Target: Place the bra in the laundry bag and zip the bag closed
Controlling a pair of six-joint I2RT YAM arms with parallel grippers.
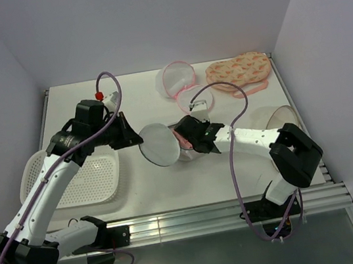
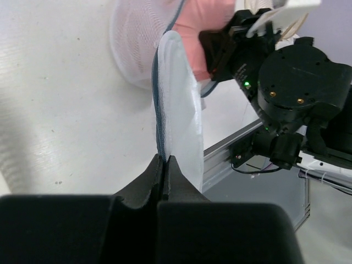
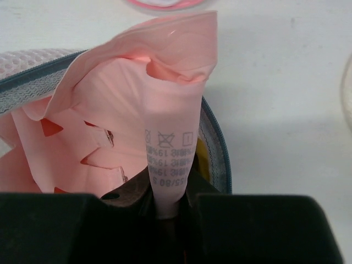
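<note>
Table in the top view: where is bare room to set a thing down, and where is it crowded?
Bare: the near strip between the white basket and the right arm's base; the back-left corner, behind the left arm. Crowded: the centre, where the left tool pinches the laundry bag and the right tool holds the bra.

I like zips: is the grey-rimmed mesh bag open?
Open: left gripper holds one white mesh bag dome apart; pink bra pokes out.

Left arm (image 1: 40,199) and right arm (image 1: 250,137): white tubes, black joints, a purple cable (image 1: 118,91) each. The left fingers (image 2: 144,184) are black. A round black housing (image 2: 302,77) bears brass screws (image 2: 273,94), with a green light (image 2: 247,84) at 9 o'clock.
</note>
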